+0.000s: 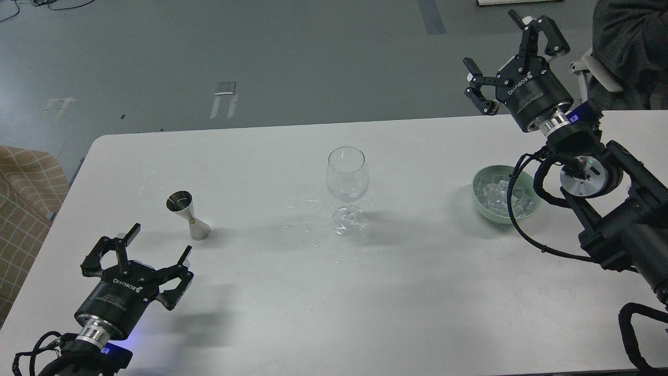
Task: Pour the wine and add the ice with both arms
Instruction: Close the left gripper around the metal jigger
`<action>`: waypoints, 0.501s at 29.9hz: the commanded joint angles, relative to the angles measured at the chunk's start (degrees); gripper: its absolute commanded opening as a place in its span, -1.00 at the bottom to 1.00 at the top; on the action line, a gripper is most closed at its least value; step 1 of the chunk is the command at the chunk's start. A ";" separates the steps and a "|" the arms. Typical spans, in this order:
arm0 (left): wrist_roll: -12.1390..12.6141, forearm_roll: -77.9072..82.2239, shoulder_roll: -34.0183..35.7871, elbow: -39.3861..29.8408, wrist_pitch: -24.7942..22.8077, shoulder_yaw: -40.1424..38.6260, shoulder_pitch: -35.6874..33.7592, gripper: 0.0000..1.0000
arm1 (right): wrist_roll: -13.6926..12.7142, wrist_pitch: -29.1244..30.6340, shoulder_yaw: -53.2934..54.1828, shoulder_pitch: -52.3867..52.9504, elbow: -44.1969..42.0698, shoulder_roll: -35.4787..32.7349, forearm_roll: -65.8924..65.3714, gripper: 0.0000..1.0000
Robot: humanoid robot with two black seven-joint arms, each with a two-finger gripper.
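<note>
Head view shows us the wine glass [347, 177] upright at mid-table, with our left gripper [136, 250] spread and holding nothing, near the steel measuring cup [187, 214] that stands left of the glass, and our right gripper [509, 57] spread and empty too, raised beyond the green bowl [482, 203] of ice [498, 196] right of the glass. We cannot tell whether the cup holds wine, though clear splashes [308, 224] lie on the table [365, 303] at the glass's foot. To pour well, we judge we should pinch the cup at its narrow waist, keep it level up to the rim, then tip slowly.
</note>
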 commanded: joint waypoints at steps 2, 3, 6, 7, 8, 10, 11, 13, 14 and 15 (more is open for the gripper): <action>-1.13 1.80 -0.59 4.49 0.41 0.03 -3.20 0.92 | -0.03 -0.02 -0.09 -0.42 0.00 0.00 0.00 1.00; -1.92 1.89 -0.59 5.80 0.41 0.12 -4.25 0.92 | -0.03 -0.02 0.00 -0.42 0.00 -0.09 0.00 1.00; -2.28 1.98 -0.59 10.11 0.15 0.38 -7.33 0.92 | -0.11 -0.02 -0.09 -0.51 -0.09 -0.09 -0.09 1.00; -2.37 1.98 -0.59 10.65 0.15 0.73 -8.03 0.93 | -0.11 -0.02 -0.09 -0.51 -0.09 -0.09 -0.17 1.00; -2.46 1.98 -0.59 11.17 0.15 1.34 -8.65 0.93 | -0.11 -0.02 -0.09 -0.51 -0.09 -0.09 -0.26 1.00; -2.81 1.98 -0.59 12.66 0.15 2.66 -10.23 0.93 | -0.20 -0.02 -0.09 -0.51 -0.09 -0.09 -0.26 1.00; -3.42 2.07 -0.59 13.54 0.15 3.02 -11.02 0.93 | -0.20 -0.02 -0.09 -0.51 -0.09 -0.09 -0.26 1.00; -3.69 2.33 -0.59 14.51 0.15 3.11 -11.82 0.93 | -0.20 -0.02 -0.18 -0.60 -0.09 -0.18 -0.26 1.00; -3.77 2.51 -0.59 14.87 0.15 3.11 -12.08 0.93 | -0.20 -0.02 -0.09 -0.69 -0.09 -0.18 -0.26 1.00; -3.77 2.86 -0.59 15.22 0.15 3.02 -12.35 0.93 | -0.20 -0.02 -0.09 -0.78 -0.09 -0.18 -0.26 1.00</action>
